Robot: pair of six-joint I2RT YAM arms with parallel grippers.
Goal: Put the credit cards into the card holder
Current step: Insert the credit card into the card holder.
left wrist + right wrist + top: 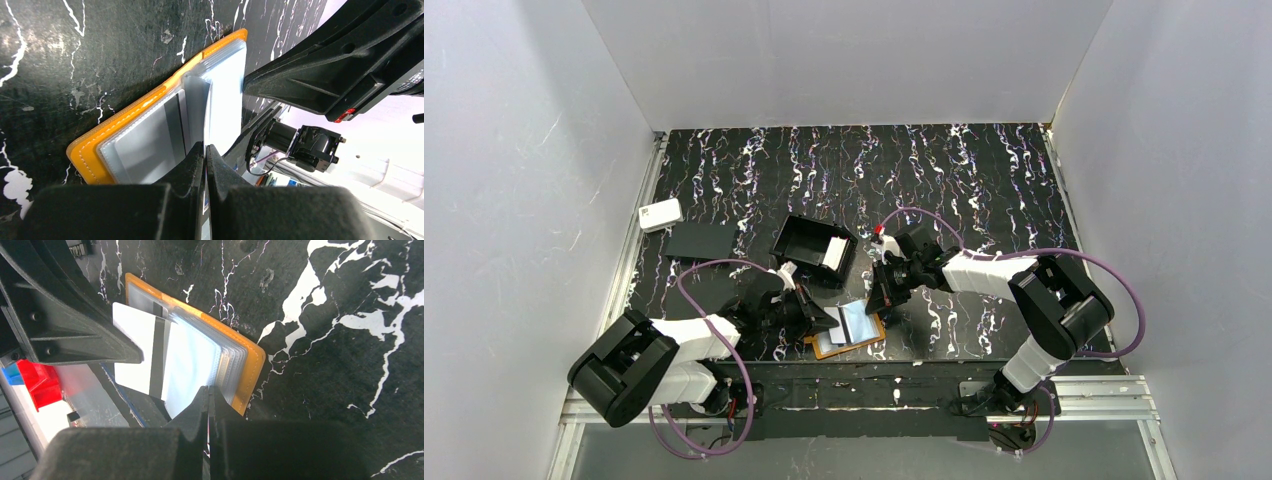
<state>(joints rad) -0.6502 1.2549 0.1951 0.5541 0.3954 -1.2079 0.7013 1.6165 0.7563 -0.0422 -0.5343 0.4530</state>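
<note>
The orange-tan card holder [871, 330] lies open near the table's front edge, its pale see-through pockets fanned upward [150, 145] [252, 365]. My left gripper [829, 320] [206, 149] is shut on a white credit card [135, 350] with a dark stripe. That card's far end lies among the pocket leaves. My right gripper [882, 303] [208, 390] comes from the other side. It is shut on the edge of a pocket leaf [192, 360]. More pale cards [834, 254] rest in the black tray.
A black open box tray [799, 238] sits just behind the holder. A flat black rectangle [700, 240] and a white rounded box [660, 214] lie at the left, by the wall. The two grippers are close together over the holder.
</note>
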